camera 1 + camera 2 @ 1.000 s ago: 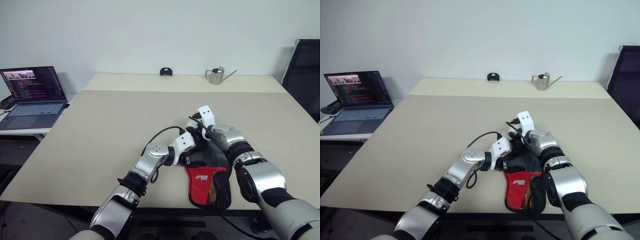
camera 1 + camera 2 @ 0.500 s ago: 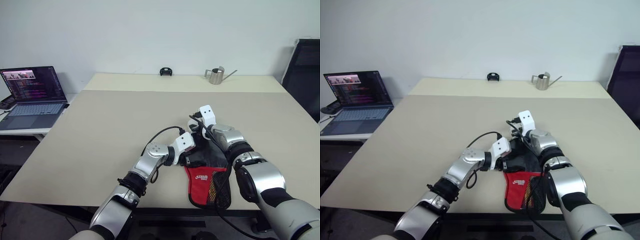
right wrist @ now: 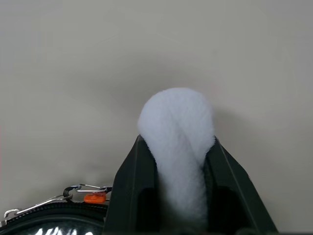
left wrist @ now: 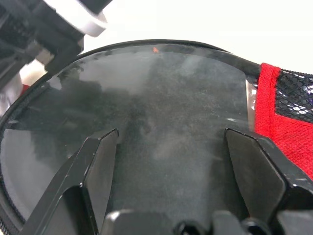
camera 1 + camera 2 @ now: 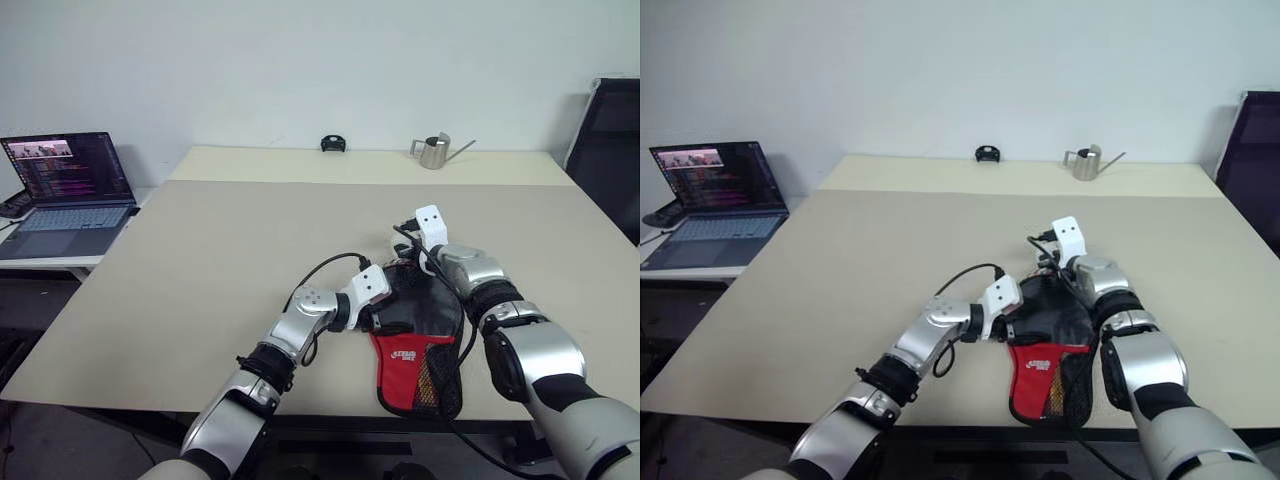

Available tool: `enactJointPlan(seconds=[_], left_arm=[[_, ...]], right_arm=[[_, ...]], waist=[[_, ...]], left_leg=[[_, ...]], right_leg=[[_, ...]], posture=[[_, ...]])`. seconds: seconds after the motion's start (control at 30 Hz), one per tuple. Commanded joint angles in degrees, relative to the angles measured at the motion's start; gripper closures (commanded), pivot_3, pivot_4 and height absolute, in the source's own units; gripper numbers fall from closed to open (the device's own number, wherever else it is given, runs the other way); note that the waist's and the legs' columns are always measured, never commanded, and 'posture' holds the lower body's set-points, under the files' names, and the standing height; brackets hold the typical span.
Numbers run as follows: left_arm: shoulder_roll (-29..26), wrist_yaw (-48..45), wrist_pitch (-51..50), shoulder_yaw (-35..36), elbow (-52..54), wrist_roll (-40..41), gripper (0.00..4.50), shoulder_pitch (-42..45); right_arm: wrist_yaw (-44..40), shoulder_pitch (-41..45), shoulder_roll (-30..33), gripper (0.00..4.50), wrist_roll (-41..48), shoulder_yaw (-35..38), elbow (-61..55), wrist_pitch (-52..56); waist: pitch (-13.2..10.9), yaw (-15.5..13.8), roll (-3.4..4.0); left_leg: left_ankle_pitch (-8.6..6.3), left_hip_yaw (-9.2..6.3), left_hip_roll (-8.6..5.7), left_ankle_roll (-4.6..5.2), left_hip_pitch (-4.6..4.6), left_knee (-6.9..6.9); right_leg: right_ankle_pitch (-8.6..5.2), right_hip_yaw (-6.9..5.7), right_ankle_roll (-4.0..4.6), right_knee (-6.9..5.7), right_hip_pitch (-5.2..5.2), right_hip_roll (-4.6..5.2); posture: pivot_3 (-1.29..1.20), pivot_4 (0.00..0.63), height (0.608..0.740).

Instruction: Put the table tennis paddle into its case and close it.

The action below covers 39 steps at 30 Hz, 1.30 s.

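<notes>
The case [image 5: 415, 345] lies flat near the table's front edge, with its round black part farther from me and its red panel [image 5: 403, 360] and mesh pocket nearer. My left gripper [image 4: 171, 134] is open, its fingers [image 4: 100, 161] spread over the glossy black top of the case. My right gripper [image 3: 176, 142], at the case's far rim [image 5: 410, 250], is shut on a white fluffy tuft [image 3: 177, 117]. Beside it the zip rim carries a metal ring and an orange tab [image 3: 94, 198]. The table tennis paddle is hidden.
An open laptop [image 5: 70, 190] sits on a lower side table at the left. A metal watering can [image 5: 432, 152] and a small black object [image 5: 332, 143] stand along the table's [image 5: 200, 260] far edge. A black chair [image 5: 610, 160] stands at the right.
My right gripper has closed on the white tuft and shifted to the right along the case's far rim. The left gripper and the case have kept still.
</notes>
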<state>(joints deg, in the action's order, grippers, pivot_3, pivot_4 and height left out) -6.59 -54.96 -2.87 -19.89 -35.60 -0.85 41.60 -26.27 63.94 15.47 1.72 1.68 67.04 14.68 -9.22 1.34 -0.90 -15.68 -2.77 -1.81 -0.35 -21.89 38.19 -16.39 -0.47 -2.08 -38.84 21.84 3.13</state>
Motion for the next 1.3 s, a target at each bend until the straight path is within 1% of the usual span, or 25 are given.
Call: enactJointPlan(seconds=[0.03,0.3,0.63,0.83,0.9,1.1,1.3], left_arm=[[-0.4,-0.7,-0.6,-2.8,-5.8,-3.1,0.71,-2.2],[0.0,-0.7,0.6,-3.1,-8.2,-3.6,0.71,-2.0],[1.1,-0.3,1.0,-3.3,-10.7,-4.2,0.71,-0.9],[1.1,-0.1,0.9,-4.2,-13.2,-5.6,0.71,0.5],[1.3,-0.1,1.0,-4.5,-14.1,-5.8,0.71,0.9],[2.1,-0.4,1.5,-5.3,-15.9,-6.1,0.71,1.4],[2.6,-0.4,2.0,-5.8,-17.0,-6.5,0.71,1.8]], right_arm=[[0.4,1.3,3.8,3.88,0.8,2.1,-5.0,0.4],[0.0,-3.9,6.9,3.88,0.6,2.0,-13.5,4.6],[-1.6,-17.4,11.0,3.88,1.5,2.1,-34.2,16.7],[-3.0,-25.3,14.4,3.88,3.8,3.4,-47.1,25.2],[-4.1,-28.7,16.5,3.88,4.8,3.7,-52.4,28.5],[-6.2,-38.0,22.9,3.88,7.9,6.8,-65.0,36.7],[-7.3,-45.3,26.2,3.88,12.0,10.9,-75.8,44.5]], waist=[[0.0,-0.1,0.0],[0.0,-0.1,-0.02],[0.1,-1.1,0.01],[0.1,-1.5,0.01],[0.1,-1.7,0.01],[0.2,-2.2,0.01],[0.3,-2.5,-0.07]], left_leg=[[0.0,-0.01,-0.01,0.0,0.0,0.0],[0.0,-0.06,-0.01,0.01,0.07,-0.02],[-0.01,-0.11,-0.02,0.03,0.09,-0.04],[-0.01,-0.22,-0.07,0.04,0.12,-0.03],[-0.01,-0.23,-0.08,0.05,0.15,-0.04],[-0.01,-0.34,-0.15,0.1,0.13,-0.08],[-0.04,-0.41,-0.15,0.17,0.12,-0.13]], right_leg=[[0.0,-0.01,0.0,0.01,-0.02,0.01],[0.0,-0.04,0.0,0.1,-0.15,0.02],[0.0,-0.1,-0.01,0.2,-0.22,0.02],[-0.01,-0.19,-0.02,0.31,-0.37,0.02],[-0.01,-0.19,-0.02,0.33,-0.41,0.02],[-0.02,-0.3,-0.05,0.55,-0.53,0.02],[0.01,-0.35,-0.1,0.83,-0.66,0.02]], posture=[[0.0,0.15,0.74],[0.0,0.15,0.74],[0.0,0.15,0.74],[0.0,0.15,0.74],[0.0,0.15,0.74],[0.0,0.15,0.74],[0.0,0.15,0.74]])
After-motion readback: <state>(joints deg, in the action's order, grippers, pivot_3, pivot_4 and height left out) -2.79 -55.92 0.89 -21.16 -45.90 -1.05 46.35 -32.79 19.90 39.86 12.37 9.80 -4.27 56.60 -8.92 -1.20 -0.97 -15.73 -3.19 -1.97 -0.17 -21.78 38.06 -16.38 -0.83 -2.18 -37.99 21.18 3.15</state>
